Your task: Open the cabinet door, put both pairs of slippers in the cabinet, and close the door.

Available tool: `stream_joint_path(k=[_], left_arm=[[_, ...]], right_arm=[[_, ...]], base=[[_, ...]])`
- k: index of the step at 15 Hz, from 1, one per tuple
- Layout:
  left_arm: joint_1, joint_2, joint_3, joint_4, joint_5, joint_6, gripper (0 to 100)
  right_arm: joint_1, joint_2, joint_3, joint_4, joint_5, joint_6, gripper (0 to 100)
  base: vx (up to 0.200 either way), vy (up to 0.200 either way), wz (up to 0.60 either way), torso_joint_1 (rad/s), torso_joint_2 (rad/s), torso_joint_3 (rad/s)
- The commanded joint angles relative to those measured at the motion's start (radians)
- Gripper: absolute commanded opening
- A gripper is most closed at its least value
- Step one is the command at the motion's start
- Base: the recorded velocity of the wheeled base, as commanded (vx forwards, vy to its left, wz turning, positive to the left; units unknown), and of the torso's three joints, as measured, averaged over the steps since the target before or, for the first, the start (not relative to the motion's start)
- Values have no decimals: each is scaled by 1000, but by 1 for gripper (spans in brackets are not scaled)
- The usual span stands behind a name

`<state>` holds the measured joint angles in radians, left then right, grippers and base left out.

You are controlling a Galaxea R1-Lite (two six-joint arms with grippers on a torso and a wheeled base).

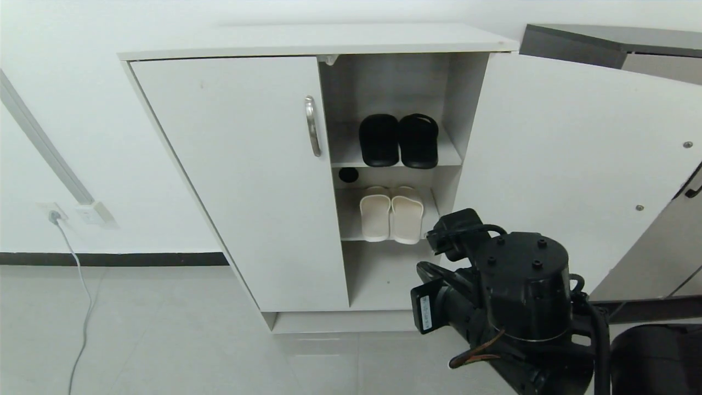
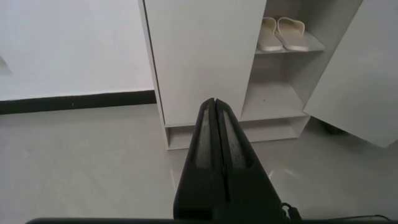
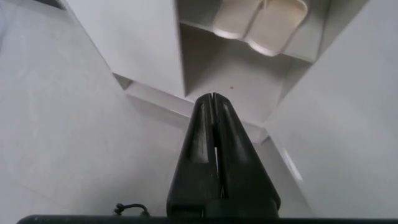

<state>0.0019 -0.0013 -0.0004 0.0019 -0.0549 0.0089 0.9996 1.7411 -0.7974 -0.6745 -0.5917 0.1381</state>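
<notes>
**Hanging low before the cabinet, both grippers pinched together, holding nothing**

Left gripper (image 2: 214, 106) has its fingers pressed flat together. It sits over the floor (image 2: 93, 162) and aims at the cabinet base. Right gripper (image 3: 213, 99) is pinched together the same way, nearer the cabinet and aimed at its bottom compartment. Right arm (image 1: 510, 296) is low in front of the open half, beside the right door (image 1: 576, 159), which is swung wide out to the right.

Left door (image 1: 241, 181) is closed, with an upright metal handle (image 1: 312, 126) on its inner edge.

White slippers (image 1: 391, 214) sit on the middle shelf, side by side and touching. Their long axes run front to back, and the heels seem to face the front. Black slippers (image 1: 398, 140) are on the shelf above, also side by side, running front to back with the strap ends toward the back. Both pairs are inside the cabinet (image 1: 318, 41), with their front ends at the shelf edges.

To the left, a socket (image 1: 54, 215) on the wall has a cable (image 1: 82, 285) dropping to the floor.
</notes>
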Motion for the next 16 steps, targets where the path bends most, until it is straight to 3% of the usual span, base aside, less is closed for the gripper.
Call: stream_joint_path(k=[1, 16], left_arm=[[0, 1, -1, -2, 0, 0, 0], [0, 1, -1, -2, 0, 2, 0]], right_arm=[[4, 2, 0, -4, 1, 0, 0], [2, 2, 11, -5, -7, -2, 0]], base=[[0, 0, 0, 66, -569, -378], [0, 0, 0, 129, -482, -339]])
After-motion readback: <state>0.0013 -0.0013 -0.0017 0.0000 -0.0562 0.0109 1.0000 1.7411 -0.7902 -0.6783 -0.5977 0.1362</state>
